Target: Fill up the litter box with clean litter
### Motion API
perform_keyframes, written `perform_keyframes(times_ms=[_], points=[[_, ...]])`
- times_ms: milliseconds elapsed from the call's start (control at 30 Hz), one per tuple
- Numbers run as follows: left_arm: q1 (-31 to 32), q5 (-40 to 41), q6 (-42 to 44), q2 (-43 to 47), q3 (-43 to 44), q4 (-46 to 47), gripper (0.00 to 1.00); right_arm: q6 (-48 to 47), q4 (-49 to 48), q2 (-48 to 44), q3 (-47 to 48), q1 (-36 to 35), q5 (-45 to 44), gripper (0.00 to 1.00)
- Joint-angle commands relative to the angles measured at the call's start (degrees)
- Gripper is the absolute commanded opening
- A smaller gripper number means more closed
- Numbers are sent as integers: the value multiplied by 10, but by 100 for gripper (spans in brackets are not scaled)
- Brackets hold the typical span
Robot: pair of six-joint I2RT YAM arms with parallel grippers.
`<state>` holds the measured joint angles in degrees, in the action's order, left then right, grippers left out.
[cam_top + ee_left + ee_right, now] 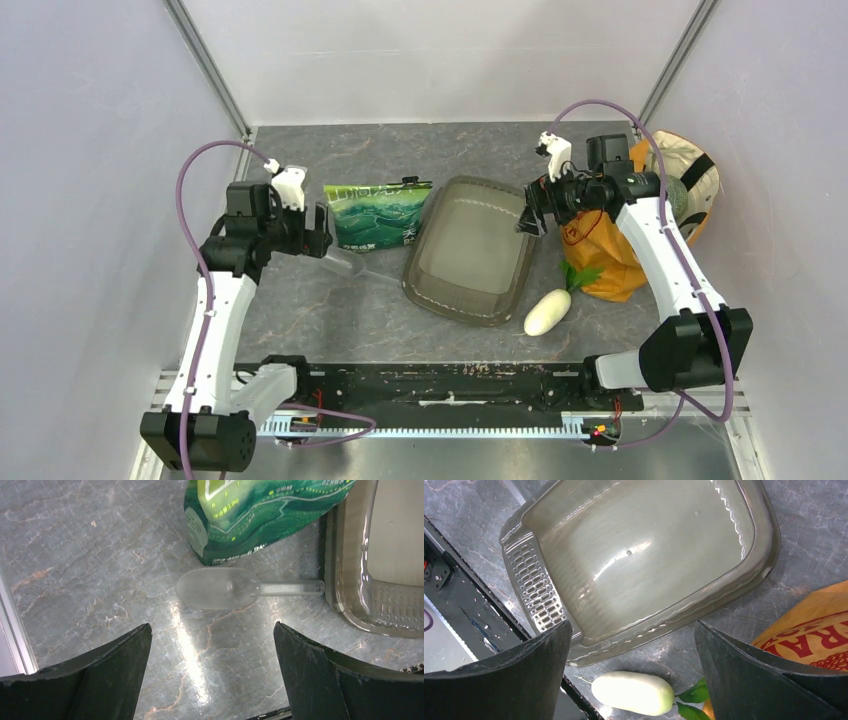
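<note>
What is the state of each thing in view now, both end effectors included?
Litter box: empty, no litter inside.
Green bag: standing upright beside the box.
Scoop: empty, lying loose.
White vegetable: lying loose.
Left end effector: open, holding nothing.
Right end effector: open, holding nothing.

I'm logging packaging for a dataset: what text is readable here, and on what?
"RA": large red letters on the orange bag, the rest cut off.
Green pouch: pale print, only partly readable.
Litter box, scoop: no text visible.
</note>
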<state>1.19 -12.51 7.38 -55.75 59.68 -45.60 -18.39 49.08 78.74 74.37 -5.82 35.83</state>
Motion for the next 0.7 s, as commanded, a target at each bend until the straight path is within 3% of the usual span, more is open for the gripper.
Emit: perform_keyframes(times_ms=[0, 167, 333, 533, 667], points=[[-2, -29, 52, -32, 84, 6, 98, -11, 0, 12, 44, -7, 18, 99], [0, -185, 235, -106, 175, -1, 98, -8, 0, 38, 77, -18, 27, 99], [14, -277, 365, -174, 224, -5, 97, -4, -29, 61, 116, -42, 38, 99], [17, -370, 381, -221, 263, -9, 97, -22, -210, 96, 129, -104, 65, 99], [34, -392, 399, -224, 246, 39, 96, -37, -249, 177, 196, -142, 86, 96]])
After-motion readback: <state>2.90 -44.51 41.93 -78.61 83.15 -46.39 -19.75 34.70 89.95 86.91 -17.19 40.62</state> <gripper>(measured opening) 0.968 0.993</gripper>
